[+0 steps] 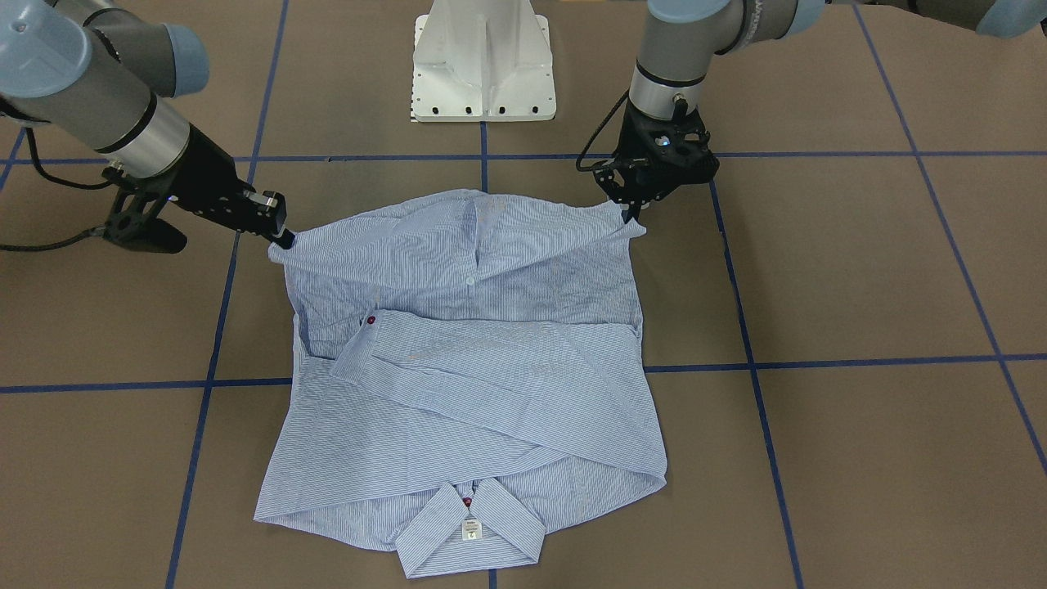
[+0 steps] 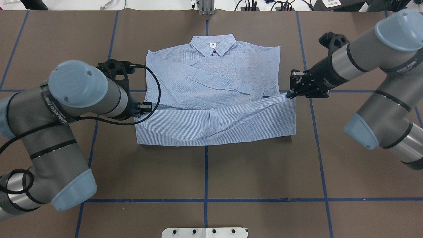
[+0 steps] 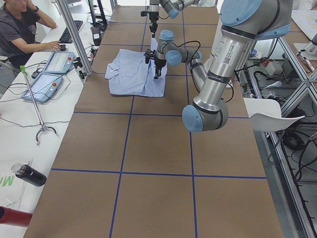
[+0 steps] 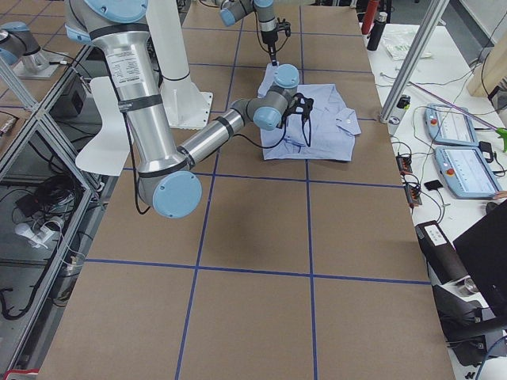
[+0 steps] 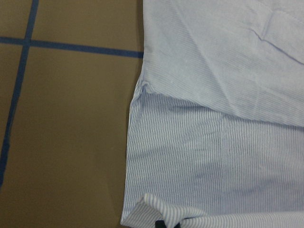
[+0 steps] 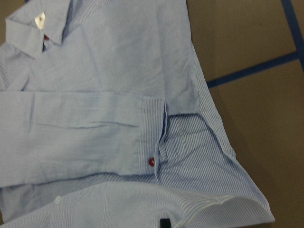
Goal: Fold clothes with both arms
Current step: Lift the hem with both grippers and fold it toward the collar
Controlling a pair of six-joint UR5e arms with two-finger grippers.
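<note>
Tabletop [image 2: 205, 172] is being occupied at centre by the shirt [image 2: 214, 129], its sleeves [image 2: 228, 84] already crossed over the body. Hem [image 2: 185, 109] is being held up at both corners, with left gripper [image 2: 147, 107] and right gripper [image 2: 290, 94] each clamped on one. The fold toward the collar [image 2: 213, 43] is being judged about half done.

One camera sits across the brown paper-covered, blue-taped desk [image 1: 859, 270], facing the white pedestal base [image 1: 484, 61] and looking steeply down. Another looks forward and down from behind that base. Two side cameras stand high at either end of the desk, far back, looking along it. Both wrist cameras hang very near the cloth. Every view takes in the light blue and white fine-striped button-up shirt [image 2: 214, 86], the wrist views only parts of it.
</note>
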